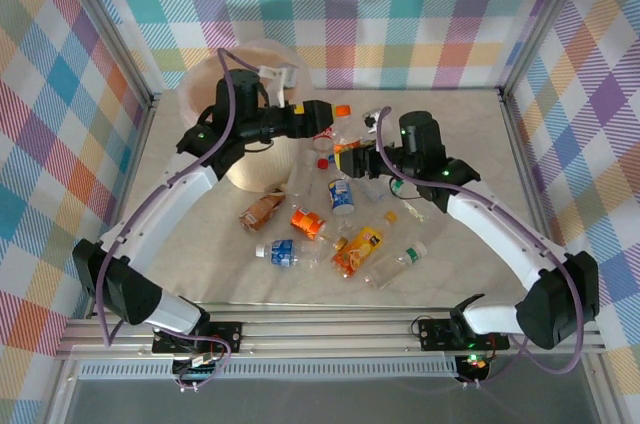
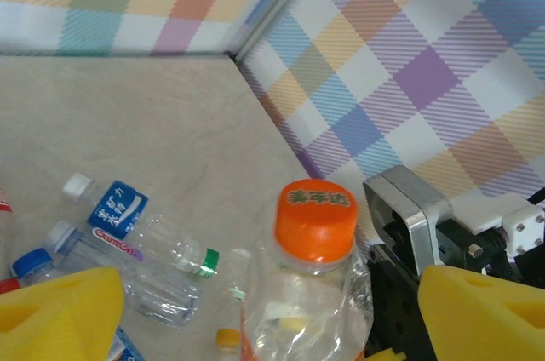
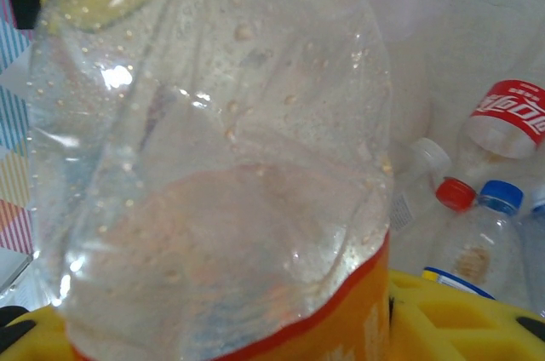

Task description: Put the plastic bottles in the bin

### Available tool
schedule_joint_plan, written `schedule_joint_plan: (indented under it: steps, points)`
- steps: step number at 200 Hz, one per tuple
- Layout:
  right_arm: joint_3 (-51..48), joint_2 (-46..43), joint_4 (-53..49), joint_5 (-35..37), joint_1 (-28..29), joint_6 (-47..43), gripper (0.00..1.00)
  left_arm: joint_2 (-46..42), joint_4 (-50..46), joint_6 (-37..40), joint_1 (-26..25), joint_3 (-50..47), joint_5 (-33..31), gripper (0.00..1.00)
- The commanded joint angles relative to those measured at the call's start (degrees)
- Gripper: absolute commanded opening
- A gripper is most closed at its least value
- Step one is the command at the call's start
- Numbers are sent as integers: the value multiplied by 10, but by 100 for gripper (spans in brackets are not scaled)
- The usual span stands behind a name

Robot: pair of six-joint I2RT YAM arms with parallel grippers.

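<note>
**Holding an orange-capped bottle [image 1: 342, 114] beside the bin [image 1: 255, 172], between two arms**

The right gripper [image 1: 352, 157] has its jaws clamped on the lower body of the clear, orange-labelled bottle. In the right wrist view the bottle's dimpled wall rises out from between the yellow pads [image 3: 460, 323].

The left gripper [image 1: 320, 124], its arm crossing over the bin, has its jaws spread wide on either side of the same bottle near the neck. In the left wrist view the yellow fingertips [image 2: 60, 314] stand clear of the plastic, with a gap on each side and the orange cap [image 2: 315, 220] between them.

The bottle is off the table [image 1: 470, 134], just right of the cream bin and outside it.

The other plastic bottles [image 1: 342, 194] lie scattered on the table between the arms. Among them are a blue-labelled one [image 1: 283, 251], a crushed orange one [image 1: 308, 222], a yellow-labelled one [image 1: 358, 247], a brown one [image 1: 262, 209] and a clear one with a green cap [image 1: 398, 262]. Beyond the held bottle, the right wrist view shows a red-labelled bottle [image 3: 511, 114] with red- and blue-capped bottles beside it.
</note>
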Motion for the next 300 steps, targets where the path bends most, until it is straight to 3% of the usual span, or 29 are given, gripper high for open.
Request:
schedule_joint_plan:
  steps: [1,53,96,116,153,209,256,300]
  points:
    - [25,12,30,-21,13,-15,54,20,6,15,-9,30,17,84]
    - [37,31,30,-21,30,-20,54,61,3,16,-21,61,45,67]
    - [36,32,25,-9,33,-22,54,69,-4,19,-26,71,39,29]
    - [36,27,14,0,34,-23,58,62,-17,29,-26,71,17,20]
    - [27,7,-11,11,35,-11,100,34,-40,61,-26,66,-48,17]
    - [-14,-78,-77,89,36,27,100,-22,-63,129,-25,86,-179,17]
    - [-41,-154,-175,237,36,100,100,-33,-55,210,2,138,-309,15]
    - [-38,-175,-288,368,35,171,100,6,-42,267,61,195,-354,15]
